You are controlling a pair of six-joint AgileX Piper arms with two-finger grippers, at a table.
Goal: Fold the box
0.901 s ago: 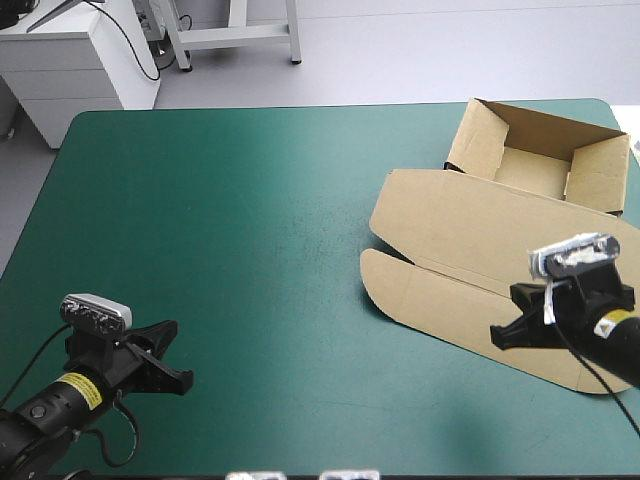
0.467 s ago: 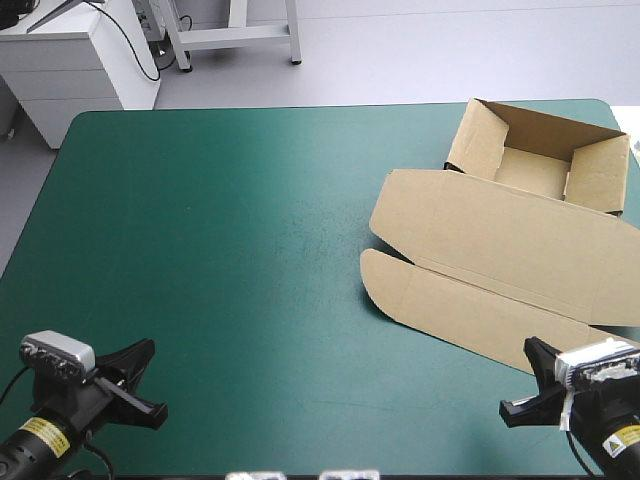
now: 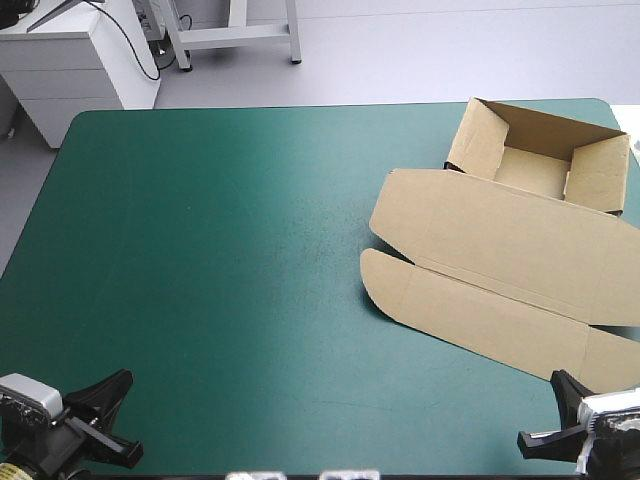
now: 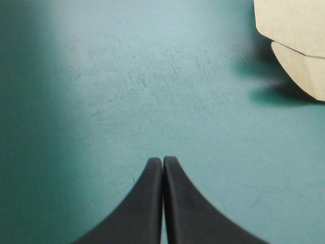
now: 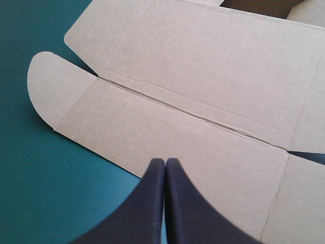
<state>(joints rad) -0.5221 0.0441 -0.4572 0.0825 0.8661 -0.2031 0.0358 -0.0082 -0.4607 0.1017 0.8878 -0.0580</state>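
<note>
A: Where's the box [image 3: 480, 265]?
B: Far right of the table cover [image 3: 220, 250]. The tray [image 3: 535, 165] has its walls up at the far right corner, and the lid [image 3: 470, 290] lies flat, reaching near and left.
A: Grippers?
B: The left gripper [image 4: 162, 159] is at the near-left corner over bare cover, black fingers [image 4: 147, 203] pressed together, empty. The right gripper [image 5: 165, 161] is near-right, by the lid's near edge, also pressed together, empty.

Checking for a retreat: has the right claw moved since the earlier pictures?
Yes. The black-fingered right claw has drawn back from over the flat lid of the brown cardboard box toward the table's near edge.
</note>
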